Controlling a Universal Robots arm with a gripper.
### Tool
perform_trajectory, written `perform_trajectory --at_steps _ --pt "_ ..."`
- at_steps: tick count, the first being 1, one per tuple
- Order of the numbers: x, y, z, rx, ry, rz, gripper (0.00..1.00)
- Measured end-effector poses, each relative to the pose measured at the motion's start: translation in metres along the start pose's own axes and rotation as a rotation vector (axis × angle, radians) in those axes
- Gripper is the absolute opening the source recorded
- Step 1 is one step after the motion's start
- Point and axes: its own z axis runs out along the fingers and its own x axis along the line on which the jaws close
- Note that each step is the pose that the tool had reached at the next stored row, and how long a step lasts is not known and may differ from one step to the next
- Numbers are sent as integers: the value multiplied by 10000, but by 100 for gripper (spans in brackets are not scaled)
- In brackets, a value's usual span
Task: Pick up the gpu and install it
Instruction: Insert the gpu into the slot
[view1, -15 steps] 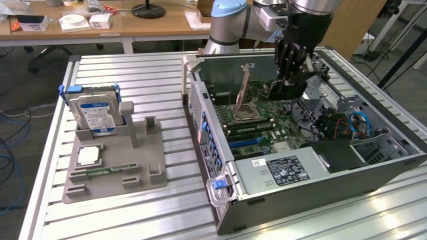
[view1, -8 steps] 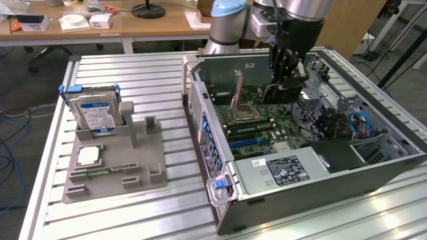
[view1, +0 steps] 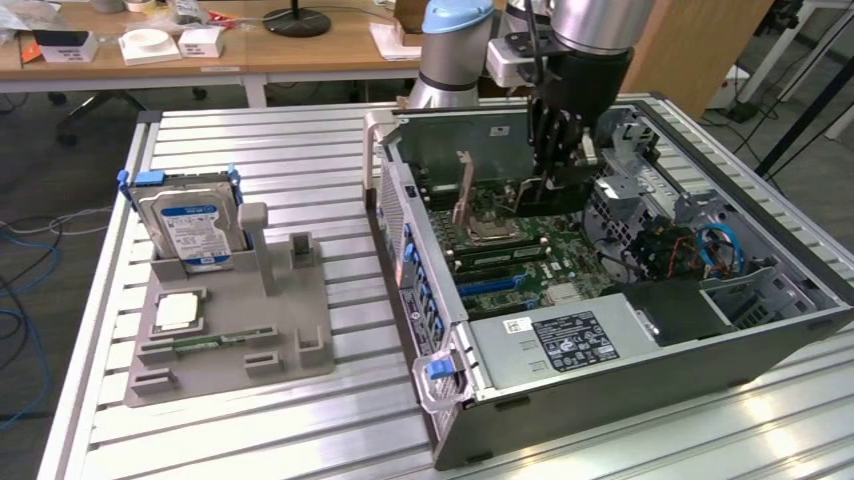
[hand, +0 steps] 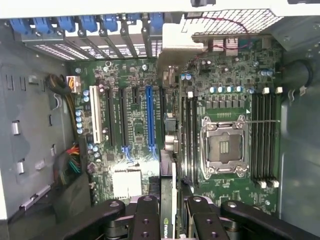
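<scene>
Gripper (hand: 167, 220) fingers clamp the gpu (hand: 167, 200) edge-on, hanging inside the open computer case (view1: 441, 400) above the motherboard (hand: 135, 125). Pickup looks done; card not yet seated in the blue slot (hand: 149, 117).

Your arm (view1: 587, 25) is a silver-grey cylinder with a pale blue joint cap at its shoulder and a small white box on its side. Below it, a black wrist housing carries dark cables. Your tool (hand: 172, 210) has matte black linked fingers (hand: 145, 220) with round pivot screws.
</scene>
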Motion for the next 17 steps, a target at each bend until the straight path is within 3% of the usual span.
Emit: perform_trajectory --at_steps 2,5,17 --pt "17 1 29 -51 4 -3 26" --pt "29 2 72 -198 14 -9 26" --pt "161 18 222 -175 5 -28 26"
